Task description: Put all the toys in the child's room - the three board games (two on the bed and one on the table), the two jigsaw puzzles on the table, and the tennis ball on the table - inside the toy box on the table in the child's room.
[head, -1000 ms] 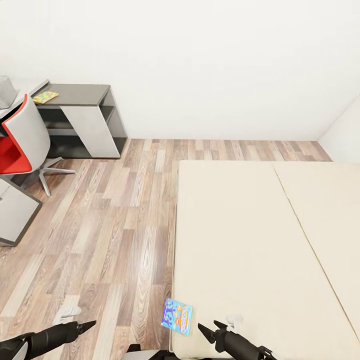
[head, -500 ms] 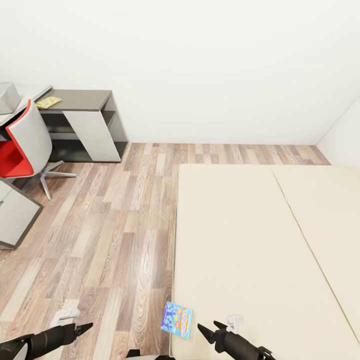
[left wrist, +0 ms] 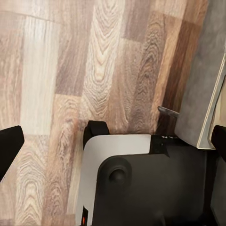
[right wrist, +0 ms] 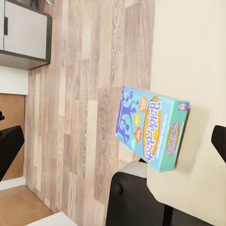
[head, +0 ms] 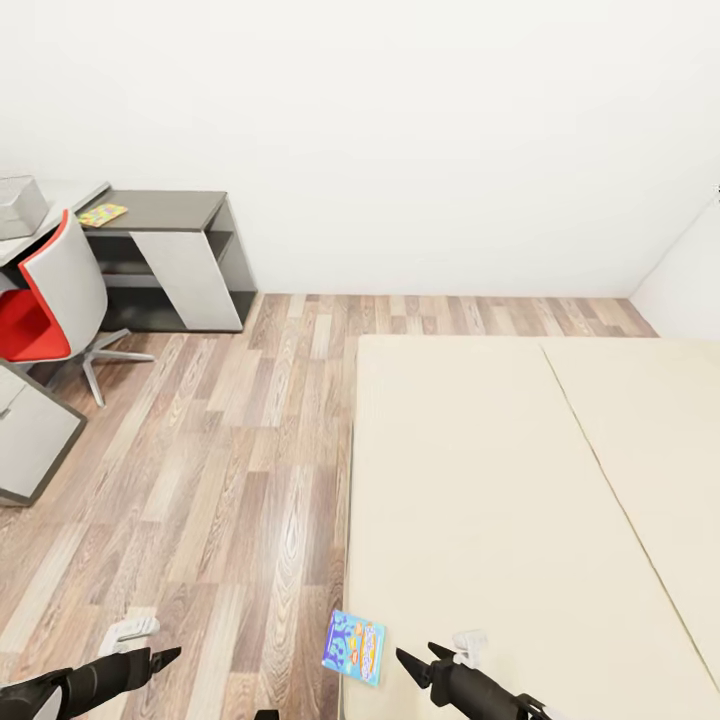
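A blue board game [head: 354, 647] [right wrist: 153, 127] lettered "Balderdash" lies on the near left corner of the cream bed [head: 500, 480], overhanging its edge. My right gripper [head: 416, 654] [right wrist: 113, 146] hangs open just right of the game, not touching it. Over the wood floor at the lower left, my left gripper [head: 165, 657] [left wrist: 113, 141] is open and empty. Far off at the upper left, a jigsaw puzzle [head: 101, 214] lies on the table's dark-grey section [head: 170, 209]. The light-grey toy box [head: 20, 205] sits beside it, cut by the picture's edge.
A red and grey swivel chair [head: 45, 300] stands in front of the table. A grey cabinet [head: 30, 440] juts in at the left edge. Wood-plank floor [head: 230, 450] runs between bed and table. My own base [left wrist: 122, 183] shows below the left wrist.
The whole picture has slid down a little, so the camera has moved. Both arms and the blue board game have shifted slightly relative to each other.
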Controlling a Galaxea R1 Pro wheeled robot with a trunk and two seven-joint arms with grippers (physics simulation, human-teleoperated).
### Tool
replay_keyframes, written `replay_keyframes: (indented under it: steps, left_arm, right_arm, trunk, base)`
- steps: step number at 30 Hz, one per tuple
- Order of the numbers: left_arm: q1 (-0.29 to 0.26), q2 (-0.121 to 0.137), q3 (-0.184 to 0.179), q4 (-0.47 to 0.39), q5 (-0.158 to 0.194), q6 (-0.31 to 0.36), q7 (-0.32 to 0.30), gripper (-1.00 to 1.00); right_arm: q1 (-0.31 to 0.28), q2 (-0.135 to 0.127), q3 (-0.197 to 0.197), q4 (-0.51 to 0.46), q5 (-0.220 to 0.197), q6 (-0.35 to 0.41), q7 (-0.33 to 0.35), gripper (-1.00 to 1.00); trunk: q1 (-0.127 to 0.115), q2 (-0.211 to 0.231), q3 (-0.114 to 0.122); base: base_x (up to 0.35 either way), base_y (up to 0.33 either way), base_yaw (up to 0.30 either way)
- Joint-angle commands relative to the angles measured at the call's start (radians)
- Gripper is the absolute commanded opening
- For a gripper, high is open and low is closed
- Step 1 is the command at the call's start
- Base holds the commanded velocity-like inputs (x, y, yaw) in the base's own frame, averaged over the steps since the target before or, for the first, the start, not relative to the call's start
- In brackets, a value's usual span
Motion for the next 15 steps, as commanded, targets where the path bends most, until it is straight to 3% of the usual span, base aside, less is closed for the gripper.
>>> replay_keyframes:
  steps: [1, 7, 15]
  left_arm:
    - [0.000, 0.000, 0.004, 0.000, 0.008, 0.010, 0.003, 1.00]
    - [0.000, -0.028, 0.003, 0.000, 0.006, 0.010, 0.130, 1.00]
    - [0.000, -0.073, 0.002, 0.000, 0.005, -0.014, 0.295, 1.00]
  right_arm:
    - [0.000, 0.001, -0.005, 0.000, -0.006, 0.010, 0.006, 1.00]
    - [0.000, -0.001, -0.007, 0.003, -0.006, 0.010, -0.017, 1.00]
    - [0.000, 0.000, -0.014, 0.035, -0.006, 0.010, -0.206, 1.00]
  trunk:
    - [0.001, -0.002, 0.000]
    - [0.001, -0.002, 0.010]
    - [0.001, -0.002, 0.023]
  base:
    - [0.000, 0.000, 0.000]
    - [0.000, 0.000, 0.000]
    - [0.000, 0.000, 0.000]
